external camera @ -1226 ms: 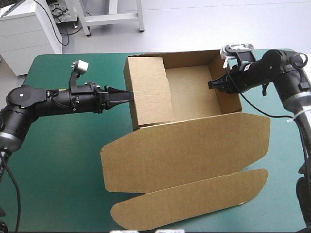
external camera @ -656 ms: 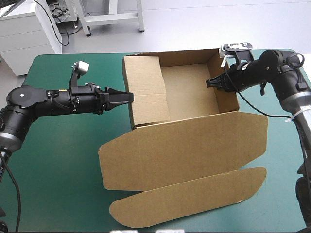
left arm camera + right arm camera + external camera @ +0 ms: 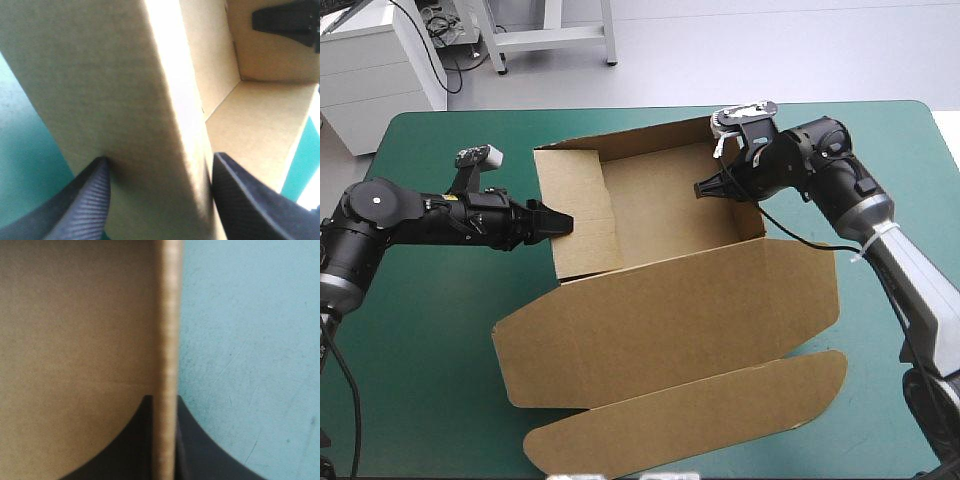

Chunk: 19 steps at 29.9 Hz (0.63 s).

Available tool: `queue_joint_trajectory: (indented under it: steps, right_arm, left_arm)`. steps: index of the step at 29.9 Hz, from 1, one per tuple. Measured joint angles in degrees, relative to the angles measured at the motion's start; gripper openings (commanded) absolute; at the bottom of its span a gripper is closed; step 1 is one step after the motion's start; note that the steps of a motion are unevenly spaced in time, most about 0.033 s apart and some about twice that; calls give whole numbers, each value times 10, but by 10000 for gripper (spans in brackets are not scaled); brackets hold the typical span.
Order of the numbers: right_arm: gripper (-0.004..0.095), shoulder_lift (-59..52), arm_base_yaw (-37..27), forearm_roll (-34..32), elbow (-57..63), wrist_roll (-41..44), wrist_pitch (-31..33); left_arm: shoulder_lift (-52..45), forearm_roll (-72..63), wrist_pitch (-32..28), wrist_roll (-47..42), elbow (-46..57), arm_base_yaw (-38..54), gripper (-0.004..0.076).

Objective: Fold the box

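**Teal-green desk, brown box half raised, an arm at each side wall**

Teal-green cover fills the high view, and the desk carries the box near its middle as an open tray. The lid and its rounded tuck flap lie flat toward the near edge. The left gripper comes in slanting down at the left wall. The right gripper reaches over the right wall from above. An arm on each side probably steadies the tray so the raised walls do not fall outward.

At the left wrist, the black fingers stand apart, one outside the left wall and one inside it. The thick, doubled board rises between them. Each tip lies against the board, though whether they press it cannot be told. This straddle looks meant to hold the inner flap down against the outer face. The right gripper shows far off across the tray floor.

At the right wrist, the fingers are all but together, clamped on the right wall's top edge. Brown board lies on one side of it and teal-green cover on the other. A pinch on the edge likely keeps this wall upright. It also gives a firm hold for shifting the whole tray.
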Motion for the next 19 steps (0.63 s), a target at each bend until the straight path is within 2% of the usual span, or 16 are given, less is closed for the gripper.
queue_joint_trajectory:
  steps: [10, 19]
  right_arm:
    - [-12, 4, 95, -90, 1, 98, 1]
    - [-12, 5, 136, -108, 2, 128, 5]
  left_arm:
    - [-1, 110, -14, -69, 0, 1, 419]
    - [-1, 196, -2, -151, 0, 1, 241]
